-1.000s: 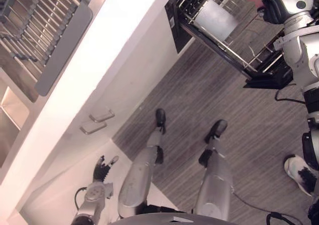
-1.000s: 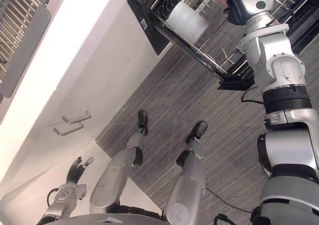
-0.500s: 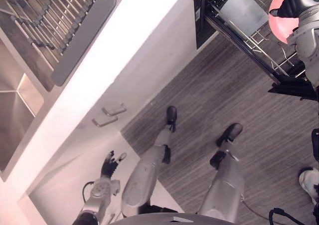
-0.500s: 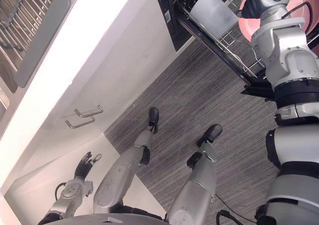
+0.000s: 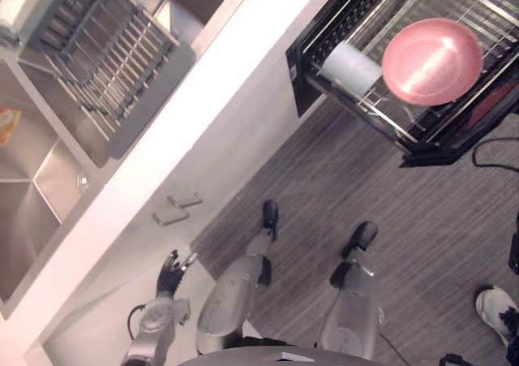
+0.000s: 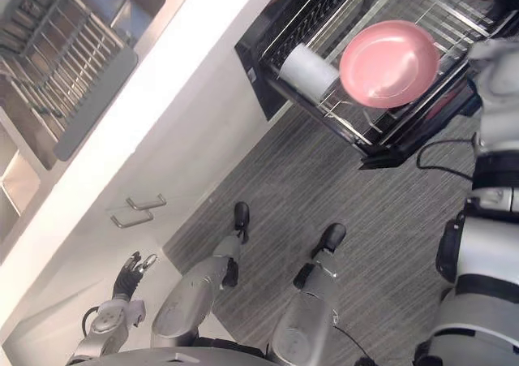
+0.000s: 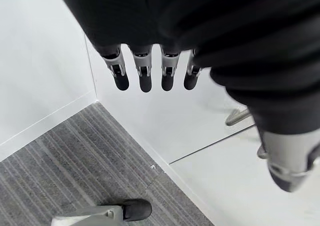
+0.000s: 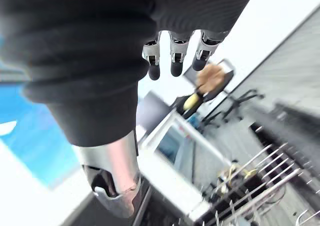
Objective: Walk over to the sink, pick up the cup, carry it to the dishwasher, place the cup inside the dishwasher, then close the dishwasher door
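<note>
A pink round bowl (image 5: pixel 431 61) rests in the pulled-out wire rack (image 6: pixel 340 122) of the open dishwasher, free of any hand. A white cup (image 5: pixel 350 67) lies on its side in the same rack, just beside the bowl. My right hand (image 8: pixel 172 55) is open with straight fingers and holds nothing; it hovers above the rack's wires. My right arm (image 6: pixel 495 66) comes in at the right edge, next to the rack. My left hand (image 5: pixel 170 273) hangs low by the white cabinet front, open and empty, its fingers (image 7: pixel 145 75) straight.
A steel sink (image 5: pixel 32 187) with a grey dish rack (image 5: pixel 105 66) is set into the white counter at the left. Two cabinet handles (image 5: pixel 178 208) stick out below it. A person's white shoe (image 5: pixel 496 305) stands on the grey floor at the lower right.
My right hand has opened and let go of the pink bowl, which now lies in the rack, and the hand has drawn away from it. The camera's view has shifted.
</note>
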